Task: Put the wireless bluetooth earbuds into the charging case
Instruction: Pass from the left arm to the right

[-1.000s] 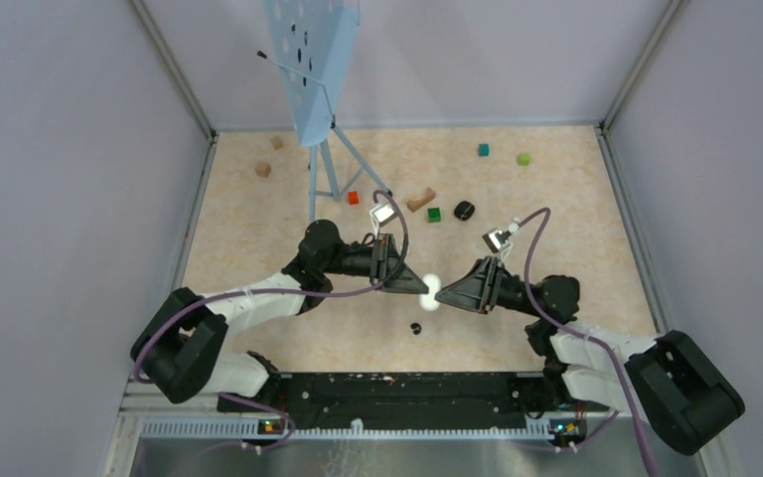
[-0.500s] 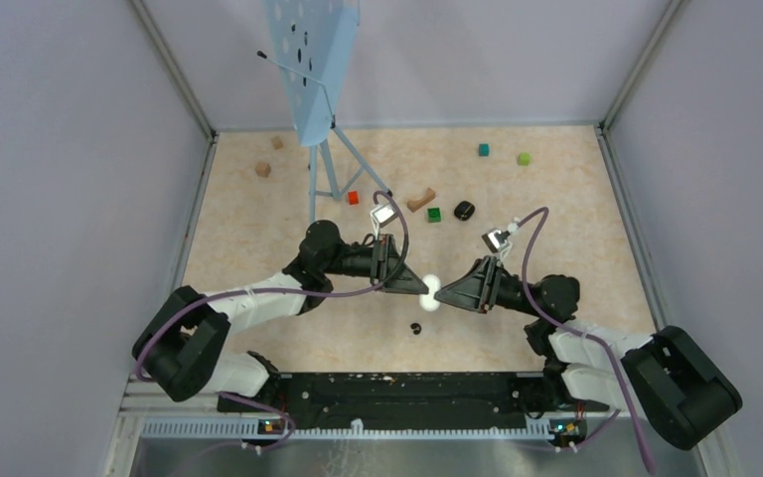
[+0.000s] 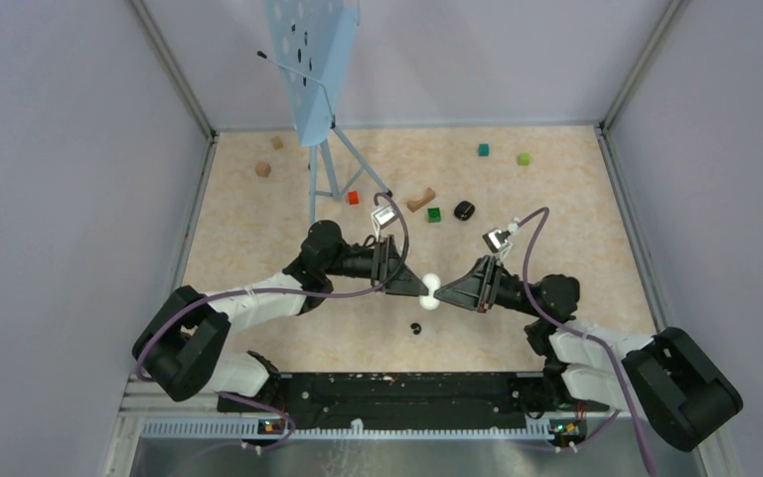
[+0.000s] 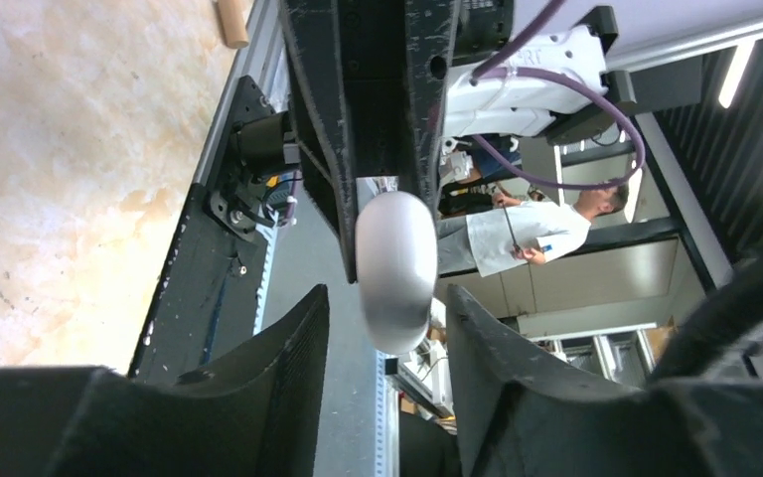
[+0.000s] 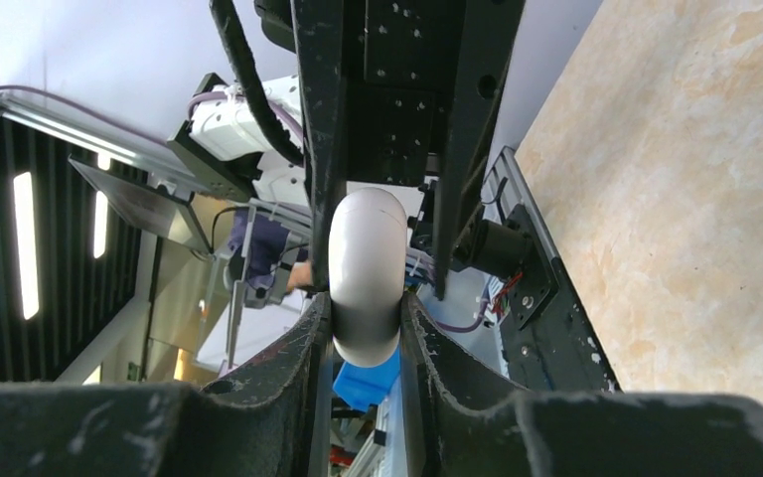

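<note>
A white rounded charging case (image 3: 431,291) hangs in mid-air between both arms above the table's near middle. My right gripper (image 3: 441,292) is shut on it; in the right wrist view both fingers press the case (image 5: 368,248) at the gripper (image 5: 366,308). My left gripper (image 3: 422,289) faces it from the left and is open. In the left wrist view the case (image 4: 394,268) sits between the left gripper's (image 4: 387,298) fingers with a gap on each side. Two tiny black earbuds lie on the table just below. No white earbuds show.
A larger rounded black object (image 3: 464,210) lies behind the grippers, near a green cube (image 3: 434,214), a curved wooden piece (image 3: 420,201) and a red cube (image 3: 353,197). A blue stand (image 3: 330,149) rises at the back left. More small blocks (image 3: 483,149) lie along the far edge.
The left gripper's jaws have spread off the white case while the right gripper's jaws have closed onto it. Both arms have stayed in place.
</note>
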`<state>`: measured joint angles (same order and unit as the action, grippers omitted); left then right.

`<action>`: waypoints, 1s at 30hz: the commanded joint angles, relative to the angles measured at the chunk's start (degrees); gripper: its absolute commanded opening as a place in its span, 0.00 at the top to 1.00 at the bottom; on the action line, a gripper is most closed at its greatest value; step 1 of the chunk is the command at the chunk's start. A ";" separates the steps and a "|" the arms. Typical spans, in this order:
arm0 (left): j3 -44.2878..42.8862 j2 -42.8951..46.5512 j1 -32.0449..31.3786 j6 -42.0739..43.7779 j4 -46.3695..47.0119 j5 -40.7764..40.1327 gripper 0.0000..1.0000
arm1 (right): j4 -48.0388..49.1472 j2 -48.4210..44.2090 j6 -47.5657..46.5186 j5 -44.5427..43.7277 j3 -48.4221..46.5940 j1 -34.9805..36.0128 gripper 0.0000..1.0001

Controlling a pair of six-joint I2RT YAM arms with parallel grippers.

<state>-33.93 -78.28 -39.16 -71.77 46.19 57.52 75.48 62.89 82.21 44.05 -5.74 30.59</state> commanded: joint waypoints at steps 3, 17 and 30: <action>-3.29 3.77 -0.13 12.48 -16.73 -4.85 0.40 | -5.59 -5.83 -2.94 -2.17 -2.91 -0.11 1.00; -4.93 4.67 -0.13 19.76 -29.96 -12.40 0.39 | -4.12 -8.99 0.13 -0.31 -4.46 -0.14 1.00; -5.78 3.57 -0.14 24.32 -36.66 -16.13 0.39 | -18.91 -18.54 -2.37 0.65 -4.99 -0.16 1.00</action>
<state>-39.11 -72.27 -38.87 -51.20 13.93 49.39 55.05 48.62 79.94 42.94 -7.20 29.69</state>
